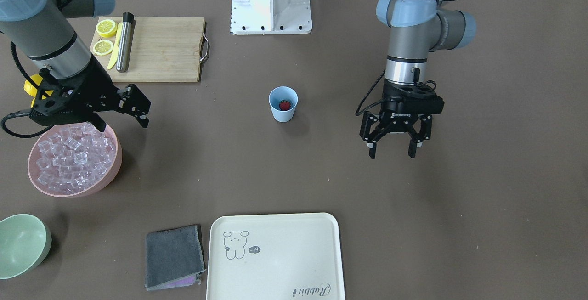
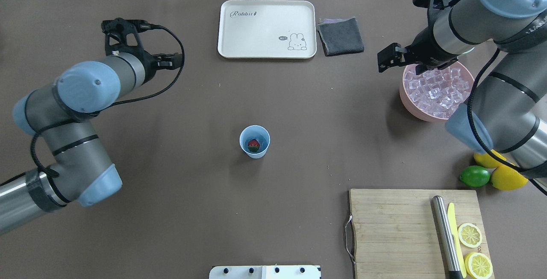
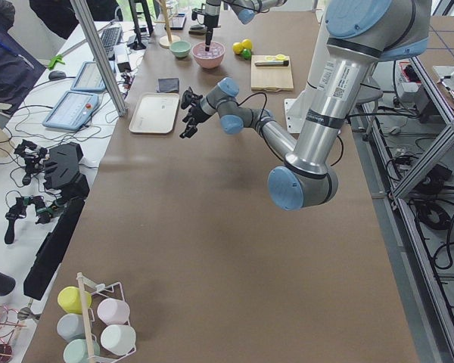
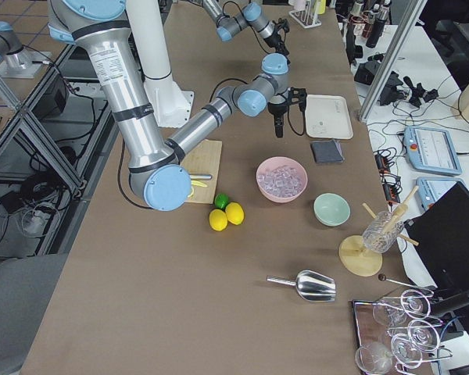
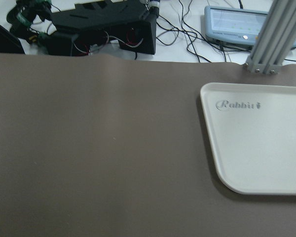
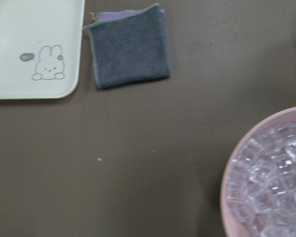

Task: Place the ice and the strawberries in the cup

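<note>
The light blue cup [image 1: 283, 111] [image 2: 260, 151] stands upright at the table's middle with the red strawberry [image 1: 285, 104] [image 2: 253, 144] inside it. The ice [image 1: 73, 153] [image 2: 436, 89] [image 6: 274, 182], many clear cubes, fills a pink bowl [image 1: 115, 164] [image 2: 411, 107]. My right gripper [image 1: 121, 123] [image 2: 404, 67] is open, tilted over the bowl's rim, with nothing seen between its fingers. My left gripper [image 1: 392, 153] is open and empty, pointing down above bare table well to the cup's side.
A wooden cutting board [image 1: 165, 49] [image 2: 393, 227] holds lemon slices, a yellow knife and a metal rod. A white tray [image 1: 275, 254] [image 2: 267, 29], a grey cloth [image 1: 173, 256] [image 2: 341, 36], a green bowl [image 1: 20, 245], and lemons [image 2: 506, 178] with a lime [image 2: 474, 176] lie around.
</note>
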